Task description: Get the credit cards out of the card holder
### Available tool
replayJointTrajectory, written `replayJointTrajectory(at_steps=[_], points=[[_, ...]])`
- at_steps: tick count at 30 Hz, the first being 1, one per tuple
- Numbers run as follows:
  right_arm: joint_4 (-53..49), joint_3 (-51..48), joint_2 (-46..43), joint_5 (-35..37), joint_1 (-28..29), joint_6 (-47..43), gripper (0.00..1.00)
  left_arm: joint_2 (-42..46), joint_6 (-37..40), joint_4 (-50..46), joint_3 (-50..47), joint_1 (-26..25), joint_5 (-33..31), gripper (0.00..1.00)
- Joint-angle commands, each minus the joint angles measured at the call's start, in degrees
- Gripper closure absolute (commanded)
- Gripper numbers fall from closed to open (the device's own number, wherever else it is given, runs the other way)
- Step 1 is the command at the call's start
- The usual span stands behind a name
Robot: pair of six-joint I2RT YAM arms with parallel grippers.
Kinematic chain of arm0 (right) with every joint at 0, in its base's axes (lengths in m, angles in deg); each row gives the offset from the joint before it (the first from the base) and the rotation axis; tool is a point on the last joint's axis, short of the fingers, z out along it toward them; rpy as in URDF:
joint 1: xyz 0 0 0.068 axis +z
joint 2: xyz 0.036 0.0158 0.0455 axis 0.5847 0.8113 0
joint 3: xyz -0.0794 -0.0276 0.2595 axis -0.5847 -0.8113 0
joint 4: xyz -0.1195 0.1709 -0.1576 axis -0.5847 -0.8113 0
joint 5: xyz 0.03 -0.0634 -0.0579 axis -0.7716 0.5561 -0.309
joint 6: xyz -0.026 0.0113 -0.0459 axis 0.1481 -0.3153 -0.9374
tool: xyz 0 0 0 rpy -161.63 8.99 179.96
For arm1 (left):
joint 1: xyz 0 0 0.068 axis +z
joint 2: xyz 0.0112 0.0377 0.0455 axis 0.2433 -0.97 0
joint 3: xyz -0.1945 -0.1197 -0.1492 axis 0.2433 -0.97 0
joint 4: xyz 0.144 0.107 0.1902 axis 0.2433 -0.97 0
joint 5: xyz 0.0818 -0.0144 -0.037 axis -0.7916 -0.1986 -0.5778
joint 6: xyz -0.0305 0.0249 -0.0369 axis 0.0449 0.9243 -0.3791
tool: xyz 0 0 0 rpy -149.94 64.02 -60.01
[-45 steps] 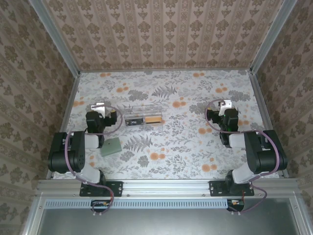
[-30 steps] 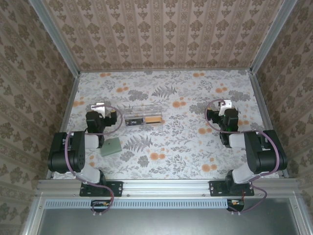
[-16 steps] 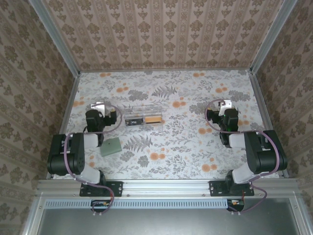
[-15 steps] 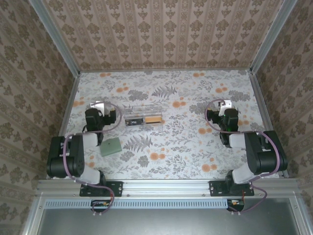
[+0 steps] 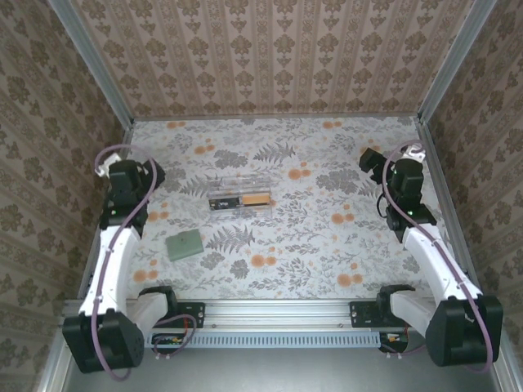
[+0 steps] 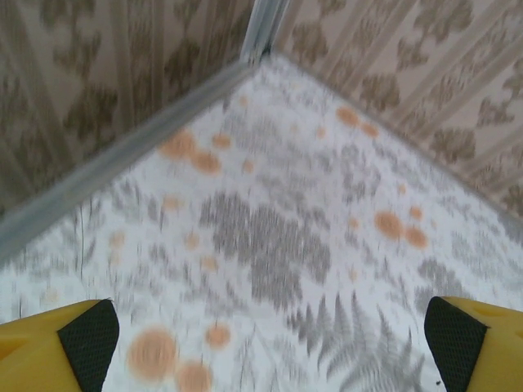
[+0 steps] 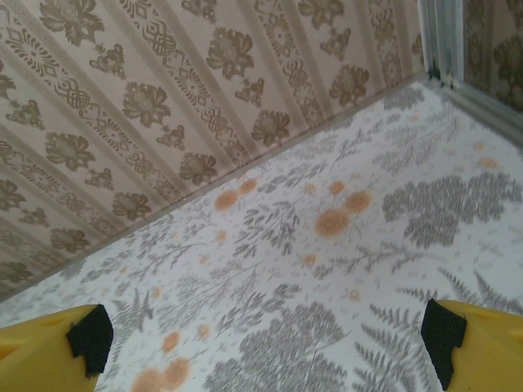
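Wide open and empty, the left pincer (image 6: 270,339) and right pincer (image 7: 265,339) hang well apart from the holder (image 5: 185,244); descend squarely over it.

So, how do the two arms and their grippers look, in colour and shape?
The left arm and the right arm have white links between bulky black joints, with a thin purple cable along each. The left gripper and the right gripper have yellow fingers with black pads.
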Motion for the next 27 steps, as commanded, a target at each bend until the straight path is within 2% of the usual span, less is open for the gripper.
replayJointTrajectory(at_steps=[1, 3, 7, 11, 18, 21, 23, 25, 27], points=[[-8.04, 0.57, -2.90, -6.46, -0.10, 6.59, 0.00, 5.26, -7.95, -11.85, -4.51, 0.18, 4.68, 0.00], [-8.35, 0.30, -4.57, -12.31, 0.74, 7.06, 0.00, 8.45, -8.57, -13.20, -7.96, 0.09, 6.54, 0.00], [-9.52, 0.09, -7.06, -15.45, 8.04, 5.33, 0.00, 9.77, -10.13, -12.87, -13.41, -0.01, 9.43, 0.00], [-14.00, 2.18, -7.80, -10.30, 18.84, 1.24, 0.00, 5.46, -12.51, -12.46, -16.72, -0.21, 11.56, 0.00], [-16.22, 4.15, -8.51, -5.38, 30.18, -2.20, 0.00, -5.03, -9.66, -7.70, -17.32, -0.34, 9.97, 0.00], [-17.57, 5.15, -8.46, -2.69, 33.51, -3.60, 0.00, -9.03, -9.33, -7.07, -16.81, -0.37, 9.78, 0.00], [-17.82, 5.34, -8.48, -2.16, 34.65, -4.29, 0.00, -10.11, -9.32, -4.31, -17.87, -0.54, 13.22, 0.00], [-18.11, 5.34, -8.64, -1.28, 35.26, -4.31, 0.00, -9.83, -10.22, -1.63, -19.36, -2.22, 16.09, 0.02], [-18.20, 5.16, -9.10, -0.83, 35.70, -4.42, 0.00, -9.13, -10.68, -0.30, -20.05, -5.94, 16.15, 0.02]])
